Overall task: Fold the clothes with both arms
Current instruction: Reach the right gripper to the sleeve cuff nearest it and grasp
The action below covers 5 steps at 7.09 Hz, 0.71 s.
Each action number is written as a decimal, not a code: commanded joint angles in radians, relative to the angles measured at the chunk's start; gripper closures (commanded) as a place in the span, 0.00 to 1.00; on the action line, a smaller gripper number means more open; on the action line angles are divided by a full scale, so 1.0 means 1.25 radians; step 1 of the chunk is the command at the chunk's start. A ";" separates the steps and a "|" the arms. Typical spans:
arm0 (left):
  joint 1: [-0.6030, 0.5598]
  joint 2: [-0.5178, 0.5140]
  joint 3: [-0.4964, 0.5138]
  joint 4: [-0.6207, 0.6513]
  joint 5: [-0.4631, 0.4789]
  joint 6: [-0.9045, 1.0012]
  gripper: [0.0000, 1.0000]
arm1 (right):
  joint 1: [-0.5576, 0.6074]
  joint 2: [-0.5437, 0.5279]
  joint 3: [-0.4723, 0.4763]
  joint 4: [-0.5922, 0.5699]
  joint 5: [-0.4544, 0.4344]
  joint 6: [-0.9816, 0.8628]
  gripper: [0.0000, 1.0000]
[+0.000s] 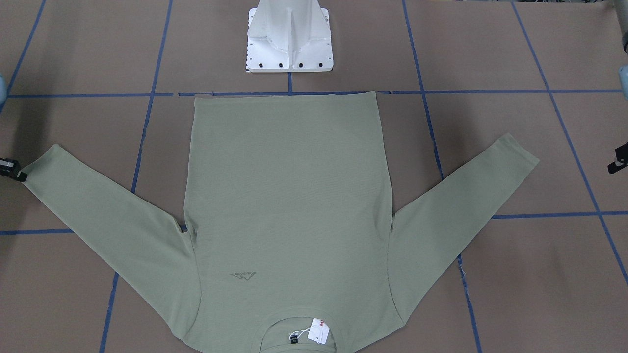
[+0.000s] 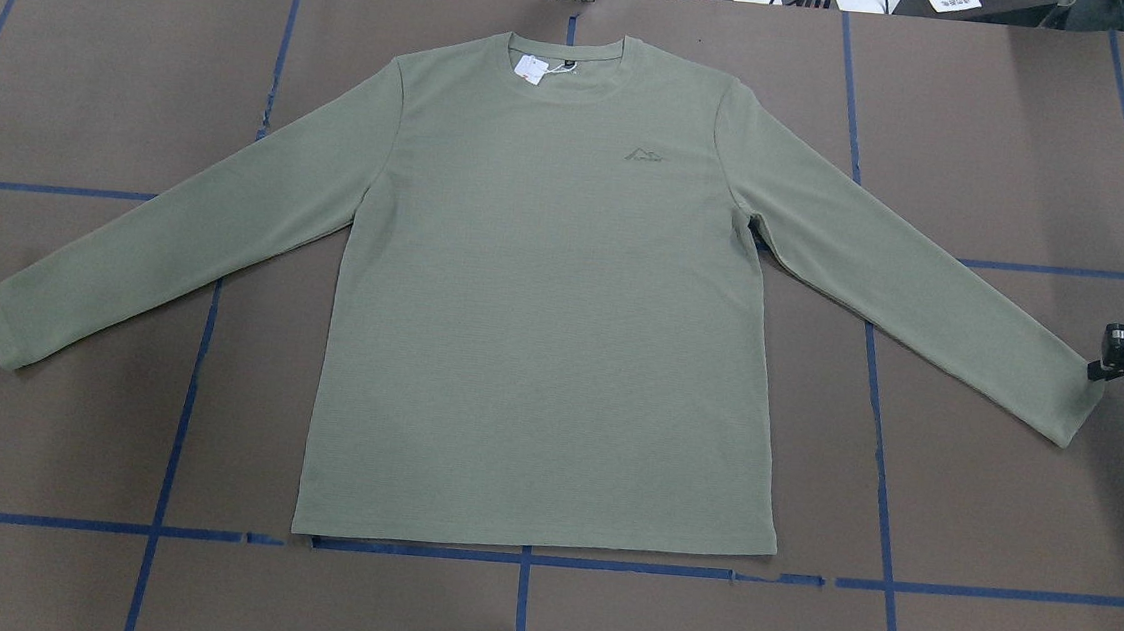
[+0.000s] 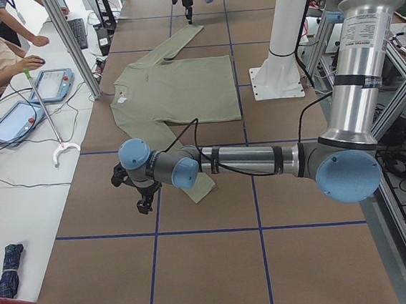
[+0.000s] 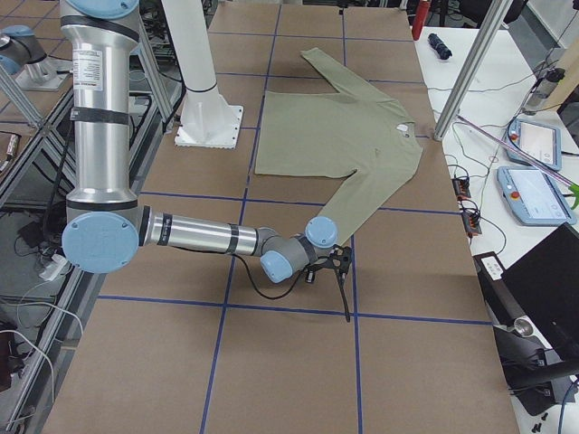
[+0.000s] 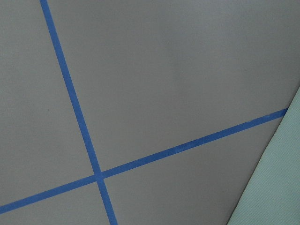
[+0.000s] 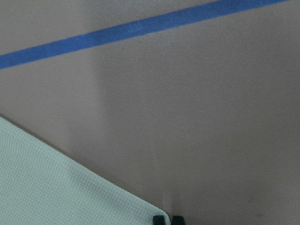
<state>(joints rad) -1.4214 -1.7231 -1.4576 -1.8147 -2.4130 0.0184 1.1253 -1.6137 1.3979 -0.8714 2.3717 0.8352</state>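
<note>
The clothes are one olive-green long-sleeved shirt (image 2: 543, 304) lying flat and face up on the brown table, both sleeves spread out. A white hang tag (image 2: 531, 70) sits at the collar. My right gripper (image 2: 1097, 370) is low at the right sleeve's cuff (image 2: 1067, 395). In the right wrist view its fingertips (image 6: 159, 219) are close together beside the cuff corner (image 6: 140, 206), so it looks shut. My left gripper (image 3: 141, 201) hovers over bare table just past the left cuff (image 3: 202, 184). Only a black part of it (image 1: 617, 164) shows at the front view's edge, and I cannot tell its state.
The white pedestal base (image 1: 289, 39) stands just behind the shirt's hem. Blue tape lines (image 2: 523, 558) grid the table. Along the far side runs a white bench with tablets (image 3: 51, 84), cables and a person's hand (image 3: 32, 62). A dark umbrella (image 3: 11, 267) lies there too.
</note>
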 commanded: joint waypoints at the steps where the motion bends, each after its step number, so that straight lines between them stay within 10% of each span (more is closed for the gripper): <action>1: -0.001 0.000 -0.003 0.000 -0.001 -0.001 0.00 | 0.003 -0.010 0.064 0.005 0.029 0.009 1.00; 5: -0.001 -0.001 -0.011 -0.004 -0.010 0.004 0.00 | -0.037 0.079 0.241 -0.006 0.012 0.280 1.00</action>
<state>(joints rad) -1.4221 -1.7241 -1.4676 -1.8175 -2.4241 0.0220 1.1090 -1.5754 1.6482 -0.8779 2.3999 1.0482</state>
